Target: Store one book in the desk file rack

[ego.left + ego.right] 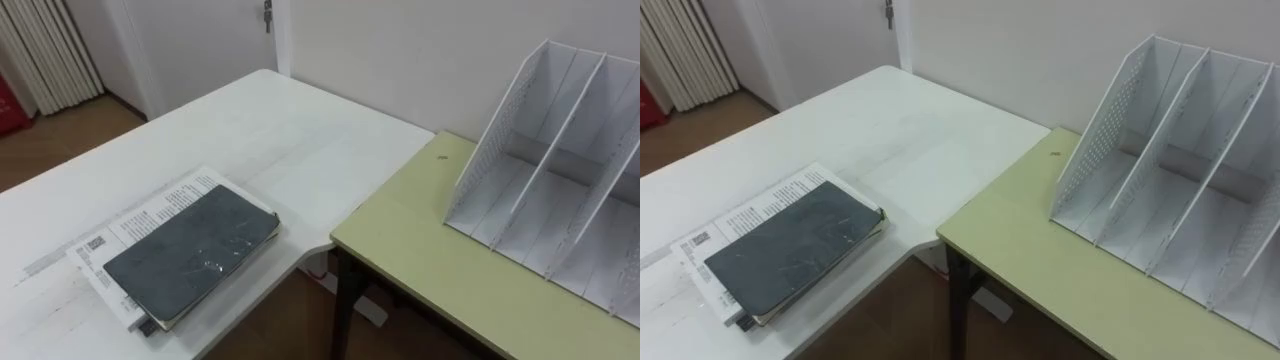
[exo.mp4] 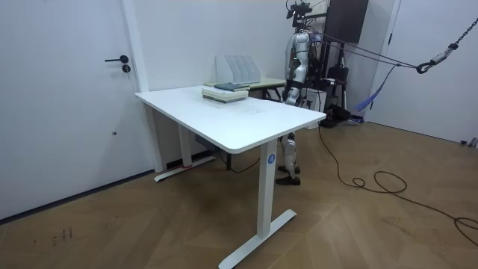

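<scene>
You will find no text here that you can actually read. The white printed cover (image 1: 140,215) lying under the dark book (image 1: 190,255) on the white desk (image 1: 270,130) carries rows of black print and a barcode-like block (image 1: 93,244) near 1 corner, all too small to make out. In the room view a round blue sticker (image 2: 271,158) sits on the desk's leg, its mark illegible.

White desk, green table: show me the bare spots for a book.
White desk: bare from the book stack to its far corner by the wall. Green table: bare strip between its near edge and the file rack; the rack's slots are empty. Crowded only at the stack.
</scene>
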You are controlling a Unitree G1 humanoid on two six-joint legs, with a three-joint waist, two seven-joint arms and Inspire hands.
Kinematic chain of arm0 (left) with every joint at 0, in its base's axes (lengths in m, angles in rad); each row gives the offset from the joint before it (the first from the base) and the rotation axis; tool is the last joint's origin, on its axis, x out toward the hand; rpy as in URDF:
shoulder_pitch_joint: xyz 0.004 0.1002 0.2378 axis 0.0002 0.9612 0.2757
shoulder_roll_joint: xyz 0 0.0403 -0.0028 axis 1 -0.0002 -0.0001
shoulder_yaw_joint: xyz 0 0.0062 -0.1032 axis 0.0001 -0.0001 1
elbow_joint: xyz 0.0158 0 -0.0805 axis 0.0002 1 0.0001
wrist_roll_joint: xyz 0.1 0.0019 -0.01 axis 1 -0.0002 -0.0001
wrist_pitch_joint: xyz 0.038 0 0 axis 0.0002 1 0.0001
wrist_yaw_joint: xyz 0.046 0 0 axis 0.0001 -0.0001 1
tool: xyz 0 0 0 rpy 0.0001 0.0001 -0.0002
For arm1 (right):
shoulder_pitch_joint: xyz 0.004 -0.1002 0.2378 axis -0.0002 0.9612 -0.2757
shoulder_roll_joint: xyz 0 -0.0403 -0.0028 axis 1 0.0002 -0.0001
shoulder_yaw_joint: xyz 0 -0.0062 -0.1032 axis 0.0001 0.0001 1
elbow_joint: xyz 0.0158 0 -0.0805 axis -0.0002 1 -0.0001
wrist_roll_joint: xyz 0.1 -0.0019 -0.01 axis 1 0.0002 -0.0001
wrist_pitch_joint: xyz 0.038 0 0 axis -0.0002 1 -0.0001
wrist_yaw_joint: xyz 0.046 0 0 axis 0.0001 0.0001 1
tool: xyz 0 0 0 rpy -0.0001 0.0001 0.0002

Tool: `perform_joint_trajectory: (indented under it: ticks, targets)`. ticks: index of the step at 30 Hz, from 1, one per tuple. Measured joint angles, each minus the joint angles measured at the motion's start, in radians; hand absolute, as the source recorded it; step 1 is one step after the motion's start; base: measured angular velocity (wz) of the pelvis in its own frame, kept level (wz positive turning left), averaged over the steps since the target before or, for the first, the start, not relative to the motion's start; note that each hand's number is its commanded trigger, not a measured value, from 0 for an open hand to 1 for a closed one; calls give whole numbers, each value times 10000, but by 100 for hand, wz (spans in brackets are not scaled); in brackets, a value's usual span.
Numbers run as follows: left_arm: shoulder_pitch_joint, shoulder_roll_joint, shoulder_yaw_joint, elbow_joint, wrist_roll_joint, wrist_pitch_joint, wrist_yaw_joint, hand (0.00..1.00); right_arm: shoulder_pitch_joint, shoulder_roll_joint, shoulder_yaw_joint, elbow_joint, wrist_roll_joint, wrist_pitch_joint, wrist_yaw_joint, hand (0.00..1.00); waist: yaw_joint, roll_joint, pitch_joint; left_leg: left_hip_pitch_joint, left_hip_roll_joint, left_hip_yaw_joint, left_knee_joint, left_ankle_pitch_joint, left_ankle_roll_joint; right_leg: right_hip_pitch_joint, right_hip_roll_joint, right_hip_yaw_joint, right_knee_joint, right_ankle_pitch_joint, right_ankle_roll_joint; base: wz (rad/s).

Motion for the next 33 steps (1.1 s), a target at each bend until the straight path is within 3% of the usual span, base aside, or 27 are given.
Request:
perform_joint_trajectory:
  ticks: [24,33]
  targets:
    - [-2,19,27,1,16,-91,40,0,4,3,97,-32,-26,-34,-114,0,5,-101,5,18,7,11,4,0,1,11,-4,25,-4,-1,1,0]
    - [-171,6,-197,-21,674,-232,286,0,-44,1,200,23,-61,-108,-159,0,-29,-67,29,36,5,8,11,1,1,66,-2,31,-4,-1,0,0]
